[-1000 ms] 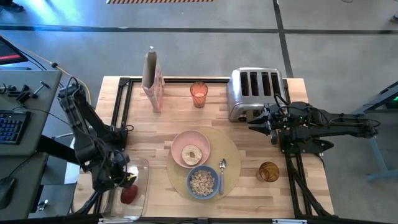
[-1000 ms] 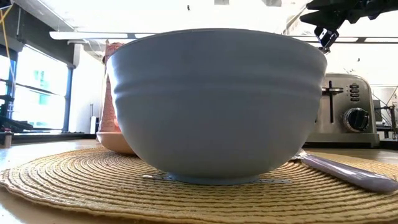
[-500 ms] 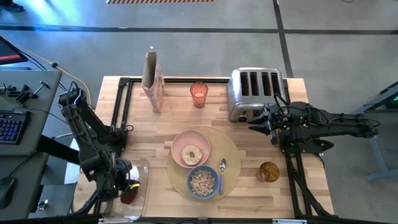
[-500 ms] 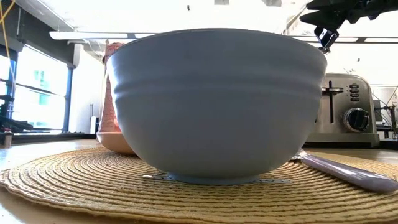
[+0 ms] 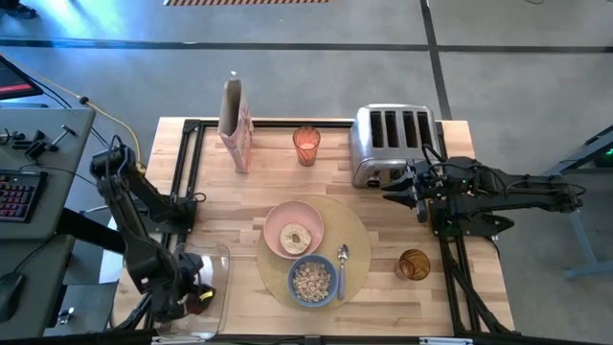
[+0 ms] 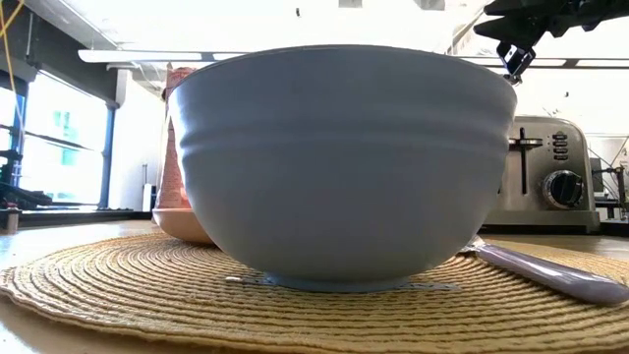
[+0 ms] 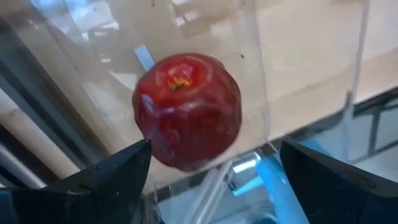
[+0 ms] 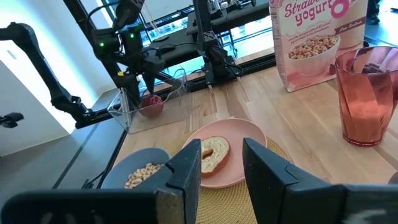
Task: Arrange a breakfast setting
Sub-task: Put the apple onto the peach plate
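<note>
Apple [image 7: 186, 112], one red piece, lies inside the clear container [image 5: 215, 278] at the table's [image 5: 239, 206] front left corner. I judge it firm, smooth, a little slippery and fairly heavy, so the hold should go across its widest middle. The left hand [image 7: 208, 171] is open, one finger on each side of it, not touching. The right hand [image 5: 388, 198] waits open beside the toaster [image 5: 393, 144]. On the placemat [image 5: 359, 249]: one plate [image 5: 278, 225], one bagel half [image 5: 294, 236], one bowl [image 5: 312, 280], one spoon [image 5: 342, 264]. Two glasses stand off it.
</note>
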You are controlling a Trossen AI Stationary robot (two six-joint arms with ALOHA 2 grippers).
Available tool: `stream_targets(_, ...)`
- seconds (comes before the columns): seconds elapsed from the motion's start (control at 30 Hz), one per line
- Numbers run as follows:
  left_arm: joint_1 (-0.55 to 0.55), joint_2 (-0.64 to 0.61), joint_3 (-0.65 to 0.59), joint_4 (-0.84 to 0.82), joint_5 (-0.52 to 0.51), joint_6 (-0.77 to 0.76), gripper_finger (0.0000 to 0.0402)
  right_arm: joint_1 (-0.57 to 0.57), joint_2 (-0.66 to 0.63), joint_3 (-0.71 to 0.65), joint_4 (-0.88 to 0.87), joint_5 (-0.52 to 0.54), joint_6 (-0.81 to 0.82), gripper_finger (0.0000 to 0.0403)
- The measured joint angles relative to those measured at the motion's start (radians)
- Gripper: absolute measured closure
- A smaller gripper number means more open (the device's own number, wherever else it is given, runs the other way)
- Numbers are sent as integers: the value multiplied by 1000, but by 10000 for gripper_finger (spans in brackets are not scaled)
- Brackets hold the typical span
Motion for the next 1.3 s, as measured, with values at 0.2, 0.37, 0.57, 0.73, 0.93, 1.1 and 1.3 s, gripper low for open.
stream_targets(0.2, 1, 43, 0, -21, 1, 11, 55, 0, 0, 0, 0, 0, 0, 304)
stream_targets(0.37, 2, 68, 0, -33, 4, 29, 55, 0, 0, 0, 0, 0, 0, 304)
stream_targets(0.57, 9, 90, 0, -37, 9, 50, 55, 0, 0, 0, 0, 0, 0, 304)
stream_targets(0.73, 18, 95, 0, -30, 28, 78, 55, 0, 0, 0, 0, 0, 0, 304)
stream_targets(0.93, 24, 96, 0, -19, 44, 106, 55, 0, 0, 0, 0, 0, 0, 304)
stream_targets(1.1, 24, 97, -6, -12, 54, 120, 55, 0, 0, 0, 0, 0, 0, 304)
stream_targets(1.3, 34, 105, -6, -6, 61, 158, 61, 0, 0, 0, 0, 0, 0, 304)
